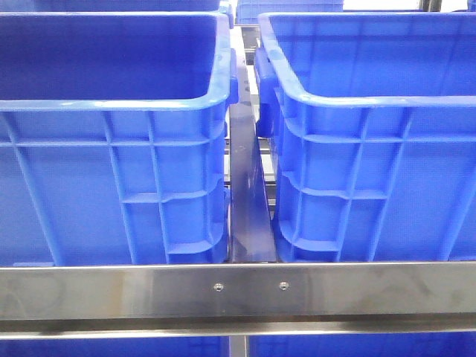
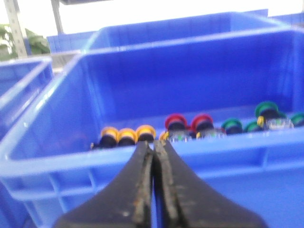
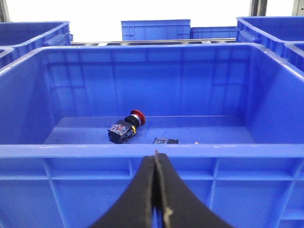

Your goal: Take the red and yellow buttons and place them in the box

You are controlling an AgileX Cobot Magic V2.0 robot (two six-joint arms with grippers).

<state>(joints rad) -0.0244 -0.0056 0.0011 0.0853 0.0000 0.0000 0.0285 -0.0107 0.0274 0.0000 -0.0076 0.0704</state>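
In the left wrist view a blue crate (image 2: 57,156) holds a row of buttons: yellow buttons (image 2: 127,135), red buttons (image 2: 189,124) and green ones (image 2: 247,121). My left gripper (image 2: 154,145) is shut and empty, just outside the crate's near rim, level with the gap between yellow and red. In the right wrist view another blue box (image 3: 152,151) holds a single red button (image 3: 126,126) on its floor. My right gripper (image 3: 155,156) is shut and empty in front of that box's near wall. Neither gripper appears in the front view.
The front view shows two tall blue crates (image 1: 111,104) (image 1: 372,104) side by side with a narrow gap (image 1: 248,193) between them, behind a steel rail (image 1: 238,290). A small black part (image 3: 165,141) lies near the red button. More blue crates (image 3: 155,29) stand behind.
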